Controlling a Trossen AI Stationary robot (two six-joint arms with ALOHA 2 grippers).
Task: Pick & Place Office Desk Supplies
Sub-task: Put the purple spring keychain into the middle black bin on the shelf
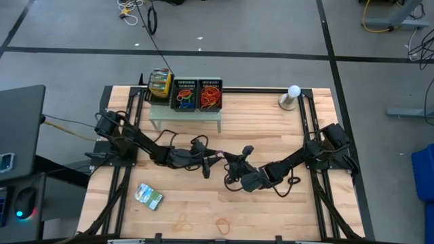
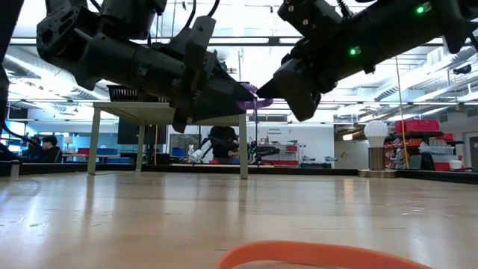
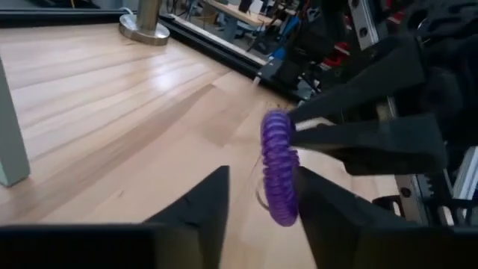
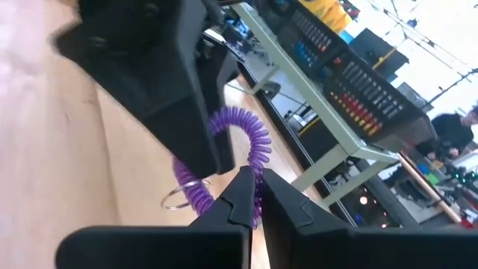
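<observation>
Mid-air handover above the bench (image 1: 271, 129) centre, well short of the shelf (image 1: 185, 114) and its trays. Right tool (image 4: 252, 196) pressed together, pinching the purple coil loop (image 3: 278, 175); left tool (image 3: 261, 202) spread, straddling that loop. Best to close left fully before releasing right, then carry clear.

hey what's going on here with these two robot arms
The two arms meet above the middle of the table with a purple coiled loop between them. The right gripper is shut on it, while the left gripper is open with its fingers on either side of the coil. It looks like a handover in mid-air. Behind them, a pale-green shelf carries black mesh trays holding coloured bands.
</observation>
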